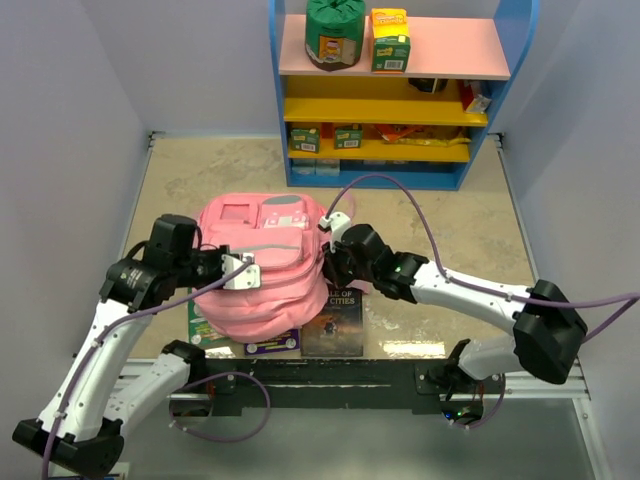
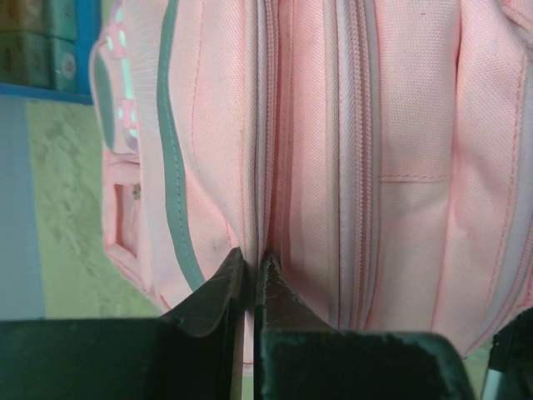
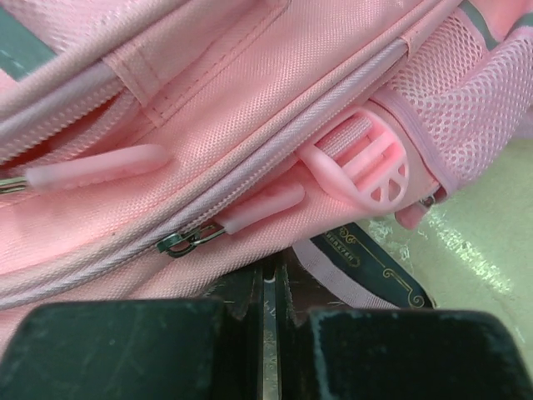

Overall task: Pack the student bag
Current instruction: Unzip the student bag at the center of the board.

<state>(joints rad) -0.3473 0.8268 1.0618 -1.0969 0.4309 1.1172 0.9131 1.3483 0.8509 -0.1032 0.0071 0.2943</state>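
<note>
The pink student bag lies in the middle of the table on top of some books. My left gripper is at its left side. In the left wrist view this gripper is shut, its tips nipping the bag right at a zip seam. My right gripper is at the bag's right side. Up close, the right gripper is shut with its tips pressed into the pink fabric, just below a zip slider and its pink pull tab.
A dark book, a green book and a purple-edged item stick out from under the bag. A blue and yellow shelf with boxes stands at the back. A pink buckle hangs at the bag's mesh pocket.
</note>
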